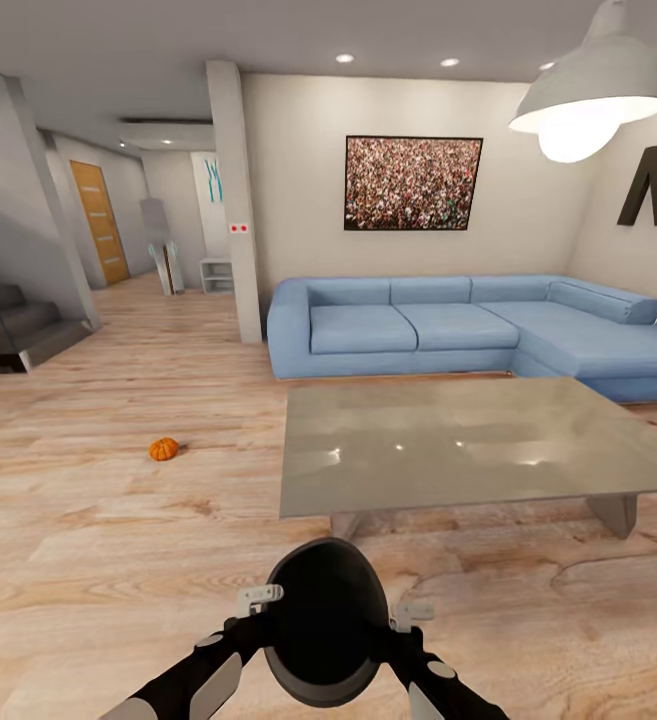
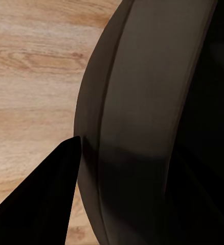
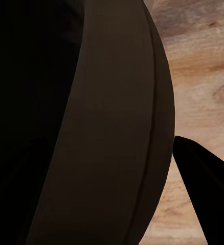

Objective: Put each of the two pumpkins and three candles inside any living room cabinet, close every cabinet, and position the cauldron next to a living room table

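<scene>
Lower centre of frame: cauldron (image 1: 325, 620), carried between both arms, above the floor (image 1: 88, 540).
Left claw (image 1: 258, 598): pinching cauldron rim.
Right claw (image 1: 410, 612): pinching opposite rim.
Table (image 1: 448, 440): directly ahead, near.
Pumpkin (image 1: 163, 449): centre left, on floor.

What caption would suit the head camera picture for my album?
Both arms carry a black cauldron toward a grey table, a pumpkin on the floor and a blue sofa beyond.

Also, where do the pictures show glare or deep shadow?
Head view: the lamp glows blown-out white and bright spots reflect on the table. Both wrist views: the cauldron and a finger are almost pure black, without detail.
</scene>
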